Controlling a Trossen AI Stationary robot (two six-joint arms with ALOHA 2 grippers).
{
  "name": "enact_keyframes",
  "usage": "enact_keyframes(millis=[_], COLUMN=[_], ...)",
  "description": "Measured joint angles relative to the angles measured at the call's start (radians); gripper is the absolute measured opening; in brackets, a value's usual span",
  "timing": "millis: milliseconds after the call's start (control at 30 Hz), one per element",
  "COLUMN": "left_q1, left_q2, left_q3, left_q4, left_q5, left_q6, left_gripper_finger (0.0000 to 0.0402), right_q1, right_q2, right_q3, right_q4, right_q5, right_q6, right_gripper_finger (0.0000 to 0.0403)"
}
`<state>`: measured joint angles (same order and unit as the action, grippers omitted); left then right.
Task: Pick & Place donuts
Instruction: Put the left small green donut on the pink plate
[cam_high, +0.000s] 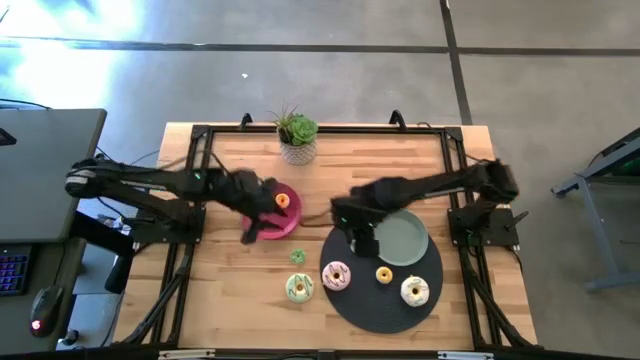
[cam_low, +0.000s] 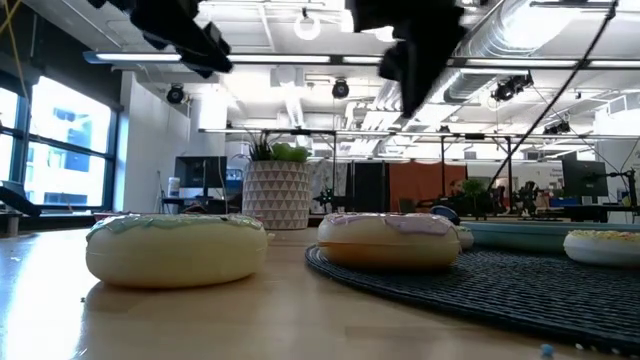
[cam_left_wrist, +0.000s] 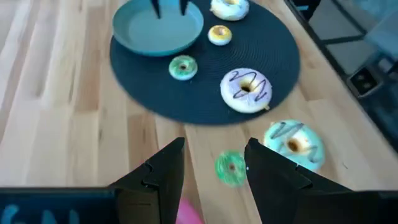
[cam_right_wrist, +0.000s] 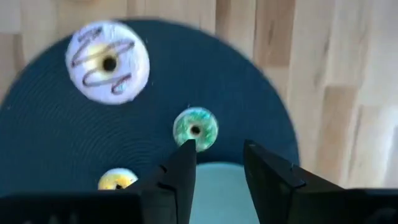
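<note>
My left gripper (cam_high: 258, 230) (cam_left_wrist: 214, 149) hangs open at the near rim of the magenta plate (cam_high: 290, 222), where a tiny orange donut (cam_high: 282, 200) lies. Ahead of its fingers a tiny green donut (cam_left_wrist: 231, 168) (cam_high: 297, 256) lies on the wood beside the pale green donut (cam_high: 299, 288) (cam_left_wrist: 293, 142). My right gripper (cam_high: 362, 243) (cam_right_wrist: 219, 149) is open above the dark mat (cam_high: 385, 310), at the grey-green plate's (cam_high: 405, 240) edge. Another tiny green donut (cam_right_wrist: 195, 129) (cam_left_wrist: 183, 67) lies just beyond its fingertips. The pink donut (cam_high: 336, 275), yellow donut (cam_high: 384, 274) and white donut (cam_high: 415, 291) rest on the mat. I see no red donut.
A potted plant (cam_high: 297, 138) stands at the table's far edge. A black frame (cam_high: 200, 135) borders the tabletop. Bare wood lies at the near left (cam_high: 230, 300). In the low view the pale green donut (cam_low: 175, 250) and pink donut (cam_low: 390, 240) fill the foreground.
</note>
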<state>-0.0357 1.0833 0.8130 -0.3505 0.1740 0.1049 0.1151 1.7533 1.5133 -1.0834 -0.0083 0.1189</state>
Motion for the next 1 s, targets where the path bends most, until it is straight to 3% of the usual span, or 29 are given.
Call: enact_keyframes(millis=[133,400,533,700,1000], left_q1=[-0.08,-0.109,-0.109,-0.109,-0.123], left_q2=[0.125,0.425,0.52,0.595,0.65], left_q3=[-0.024,0.018,0.041,0.047,0.051], left_q4=[0.162,0.188,0.183,0.186,0.196], left_q5=[-0.094,-0.071,-0.029,-0.057,-0.056], left_q6=[-0.05,-0.147,-0.193,-0.242,-0.268], left_gripper_finger=[0.016,0.016,0.016,0.016,0.0141], right_q1=[0.045,0.071,0.07,0.07,0.071], right_q2=[-0.073,-0.086,-0.086,-0.086,-0.086], right_q3=[-0.217,-0.485,-0.522,-0.528,-0.526], right_q4=[0.188,0.524,0.573,0.582,0.591], right_q5=[-0.003,0.024,0.053,0.06,0.061], right_q6=[0.094,0.075,0.044,0.03,-0.013], right_gripper_finger=[0.0136,0.0175,0.0183,0.0184,0.0184])
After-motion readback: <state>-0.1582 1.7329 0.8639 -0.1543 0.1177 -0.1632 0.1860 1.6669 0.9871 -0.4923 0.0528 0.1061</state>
